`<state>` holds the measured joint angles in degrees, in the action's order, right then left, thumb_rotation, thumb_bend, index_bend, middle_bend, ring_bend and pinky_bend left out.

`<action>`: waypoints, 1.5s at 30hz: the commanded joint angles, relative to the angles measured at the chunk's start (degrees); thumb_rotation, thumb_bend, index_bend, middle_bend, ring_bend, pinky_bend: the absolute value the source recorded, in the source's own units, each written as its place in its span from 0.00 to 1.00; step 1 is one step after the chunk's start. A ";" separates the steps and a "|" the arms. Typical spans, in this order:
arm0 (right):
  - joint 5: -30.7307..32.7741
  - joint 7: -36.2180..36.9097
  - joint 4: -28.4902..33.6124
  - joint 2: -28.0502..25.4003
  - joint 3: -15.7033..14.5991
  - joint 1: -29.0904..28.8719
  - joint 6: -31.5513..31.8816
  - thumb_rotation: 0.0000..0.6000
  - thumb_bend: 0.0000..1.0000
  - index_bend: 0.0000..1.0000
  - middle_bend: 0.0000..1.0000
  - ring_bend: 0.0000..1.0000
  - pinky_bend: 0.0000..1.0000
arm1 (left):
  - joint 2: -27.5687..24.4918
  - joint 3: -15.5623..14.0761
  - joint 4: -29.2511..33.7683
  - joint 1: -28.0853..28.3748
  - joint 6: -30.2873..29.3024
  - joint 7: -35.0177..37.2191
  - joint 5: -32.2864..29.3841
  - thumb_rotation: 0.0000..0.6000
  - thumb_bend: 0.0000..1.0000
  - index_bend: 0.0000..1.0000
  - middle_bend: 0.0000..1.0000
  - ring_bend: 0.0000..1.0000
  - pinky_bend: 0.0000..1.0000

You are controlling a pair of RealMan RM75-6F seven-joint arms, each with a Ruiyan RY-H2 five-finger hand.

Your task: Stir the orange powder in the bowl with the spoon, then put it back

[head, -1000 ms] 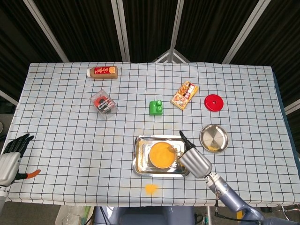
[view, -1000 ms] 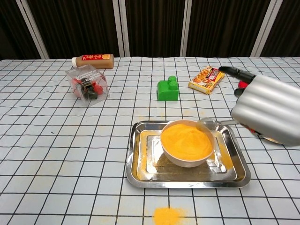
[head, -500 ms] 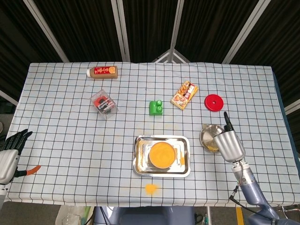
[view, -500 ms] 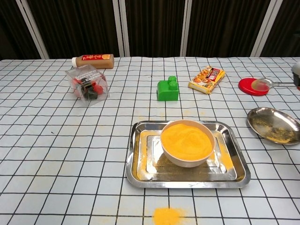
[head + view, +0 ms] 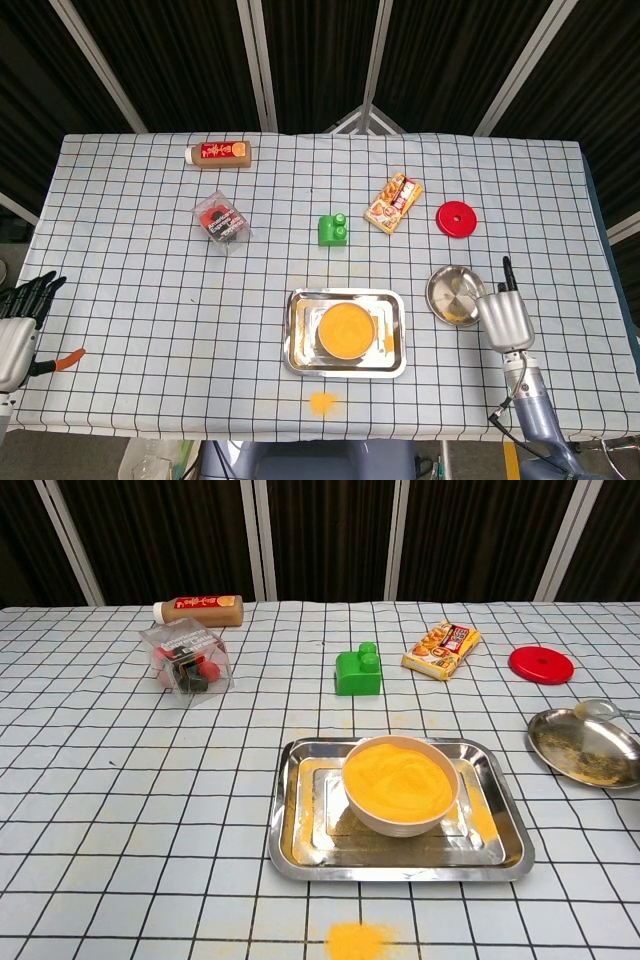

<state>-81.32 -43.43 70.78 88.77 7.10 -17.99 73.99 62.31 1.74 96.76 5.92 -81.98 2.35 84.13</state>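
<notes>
Hovering at the right edge of the chest view, the spoon (image 5: 600, 708) sits over the steel dish (image 5: 585, 747); thin, light, probably slippery, best pinched by its handle. The right hand (image 5: 506, 318) apparently holds it; left hand (image 5: 18, 330) spread, empty.

Checked table (image 5: 150, 330): sauce bottle (image 5: 218, 153), green block (image 5: 333, 230), snack pack (image 5: 393, 202), red lid (image 5: 455, 218), tray (image 5: 300, 355), steel dish (image 5: 452, 292).

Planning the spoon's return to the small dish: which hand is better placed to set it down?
Right. The right hand is beside the small metal dish, with the spoon at its rim; the left hand is at the left table edge.
</notes>
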 commanded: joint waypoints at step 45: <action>7.86 -9.22 6.55 -0.74 1.32 1.81 3.74 1.00 0.33 0.00 0.07 0.00 0.00 | -0.64 -0.31 1.47 0.01 1.60 -0.11 -1.49 1.00 0.00 0.00 0.00 0.00 0.00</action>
<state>-73.73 -52.15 76.42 88.86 8.13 -16.32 77.27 61.67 1.44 98.21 5.93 -80.38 2.24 82.65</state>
